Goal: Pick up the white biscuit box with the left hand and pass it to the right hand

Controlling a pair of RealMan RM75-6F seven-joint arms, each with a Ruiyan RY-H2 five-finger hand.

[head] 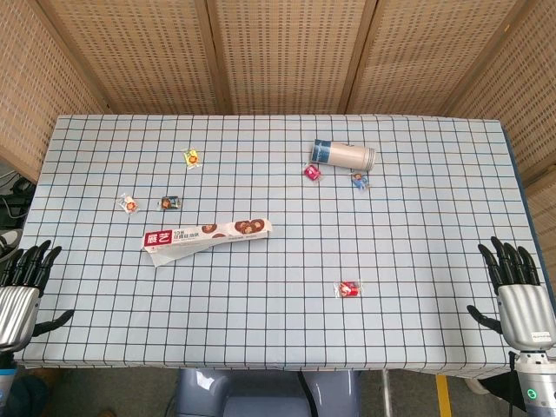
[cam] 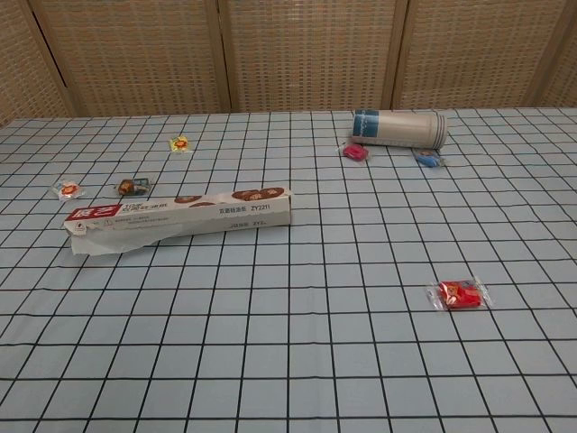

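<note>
At the bottom corners of the head view, the left hand [head: 22,291] and right hand [head: 519,295] hover above the edge of the checked cloth surface [head: 417,330], fingers spread, holding nothing. The long white cardboard biscuit box [head: 208,234] lies flat left of centre, untouched. The left hand should reach in, straddling its narrow width near the middle. A cylindrical canister [head: 343,155] lies upper right.

Black, slender plastic fingers are seen on the silver-grey, ribbed metal left hand [head: 22,291]; the right hand [head: 519,295] is built alike.
</note>
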